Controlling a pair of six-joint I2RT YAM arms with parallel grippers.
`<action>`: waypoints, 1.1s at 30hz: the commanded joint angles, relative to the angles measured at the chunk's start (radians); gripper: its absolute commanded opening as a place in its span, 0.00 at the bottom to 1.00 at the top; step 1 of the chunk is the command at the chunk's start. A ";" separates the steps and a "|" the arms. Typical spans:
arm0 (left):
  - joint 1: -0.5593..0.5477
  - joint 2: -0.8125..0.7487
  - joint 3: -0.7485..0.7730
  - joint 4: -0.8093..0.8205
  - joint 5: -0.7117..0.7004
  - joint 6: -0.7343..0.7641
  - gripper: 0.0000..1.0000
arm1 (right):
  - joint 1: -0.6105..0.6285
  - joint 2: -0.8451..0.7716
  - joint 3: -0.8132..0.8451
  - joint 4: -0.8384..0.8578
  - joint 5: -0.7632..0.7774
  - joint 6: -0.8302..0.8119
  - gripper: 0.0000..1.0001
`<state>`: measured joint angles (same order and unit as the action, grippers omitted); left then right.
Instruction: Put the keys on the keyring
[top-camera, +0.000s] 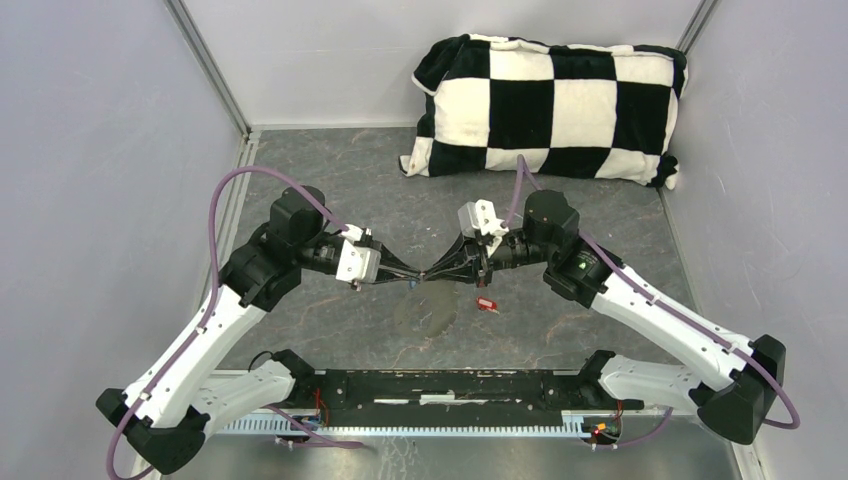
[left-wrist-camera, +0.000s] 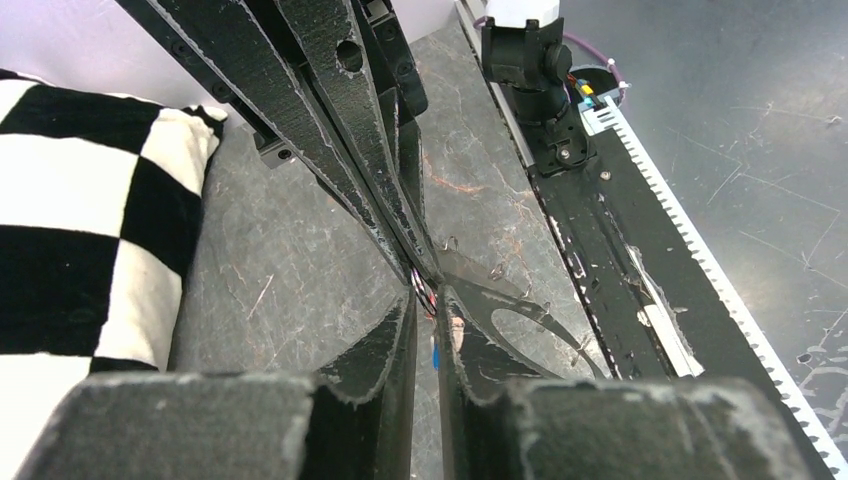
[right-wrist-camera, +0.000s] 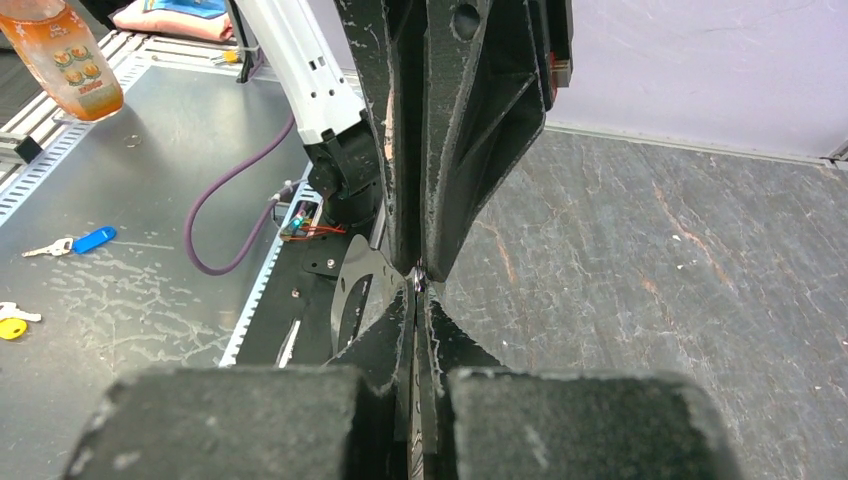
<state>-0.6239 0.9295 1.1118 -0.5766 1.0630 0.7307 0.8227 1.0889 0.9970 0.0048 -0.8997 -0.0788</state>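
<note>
**Overhead view.** The left gripper (top-camera: 414, 276) and the right gripper (top-camera: 433, 271) meet tip to tip above the middle of the table (top-camera: 600, 200).

- **The red key** (top-camera: 486, 304) lies flat on the table. It is near the right gripper's tips, on their near right side, and apart from them.
- **The keyring** (top-camera: 425, 316) we make out only as a faint grey oval hanging in the air from the fingers, just nearer the arm bases than the meeting tips.
- **A checkered pillow** (top-camera: 545, 108) lies against the far wall.

**Left wrist view.** The left gripper's fingers (left-wrist-camera: 385, 360) stand almost together, with a narrow slit between them. A sliver of blue, which we read as the blue key (left-wrist-camera: 435, 356), shows in that slit just behind the tips. We cannot tell whether it is clamped.

**Right wrist view.** The right gripper's fingers (right-wrist-camera: 460, 355) are pressed flat together. A thin bright line runs in their seam, and we cannot identify it. On the metal bench (right-wrist-camera: 130, 300) beyond the table edge:

- **An orange bottle** (right-wrist-camera: 60, 50) has a label with small round pictures. Its lettering is too small to read.
- **A blue-tagged key** (right-wrist-camera: 78, 242) and **a yellow tag** (right-wrist-camera: 10, 328) bear no marking that we can read.
</note>
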 joint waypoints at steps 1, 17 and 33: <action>0.000 0.004 0.004 -0.014 -0.014 0.013 0.21 | 0.002 0.003 0.069 0.055 -0.031 0.006 0.00; 0.000 0.037 -0.003 -0.016 -0.080 0.018 0.07 | 0.006 0.006 0.070 0.039 -0.056 0.002 0.01; -0.002 0.040 0.031 -0.091 -0.197 0.106 0.02 | 0.006 0.040 0.252 -0.383 0.129 -0.209 0.73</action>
<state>-0.6258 0.9623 1.1110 -0.6594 0.9413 0.7956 0.8246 1.1107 1.1236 -0.2089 -0.8661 -0.1860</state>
